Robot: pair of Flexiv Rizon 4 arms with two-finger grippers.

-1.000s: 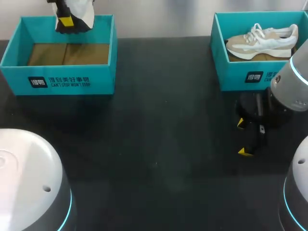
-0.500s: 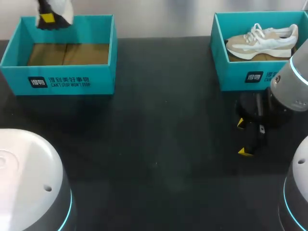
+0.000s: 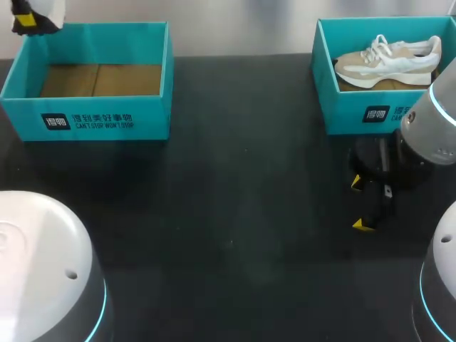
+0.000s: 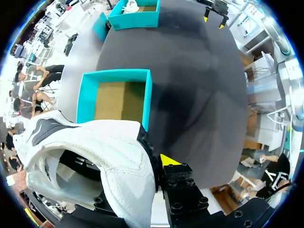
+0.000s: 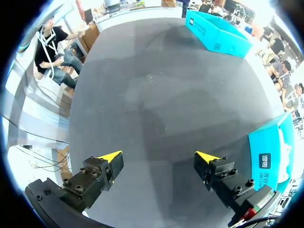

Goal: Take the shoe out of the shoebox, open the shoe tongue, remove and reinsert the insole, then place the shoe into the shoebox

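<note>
Black worktop point(image 3: 242, 214); left shoebox point(image 3: 100, 121), teal, brown floor showing; right shoebox point(image 3: 356, 114), teal, containing beige shoe point(image 3: 388, 60). Left end effector point(image 3: 28, 20) clamps white shoe point(image 4: 95, 142) above left shoebox's far corner. Right end effector point(image 3: 360, 203) spread wide beside right shoebox.

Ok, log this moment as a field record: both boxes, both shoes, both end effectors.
left box: empty, cardboard floor showing
right box: holds beige shoe
white shoe: out of the boxes, gripped in the air
left end effector: shut on white shoe, by left box's far left corner
right end effector: open, empty, over bare table in front of right box
</note>
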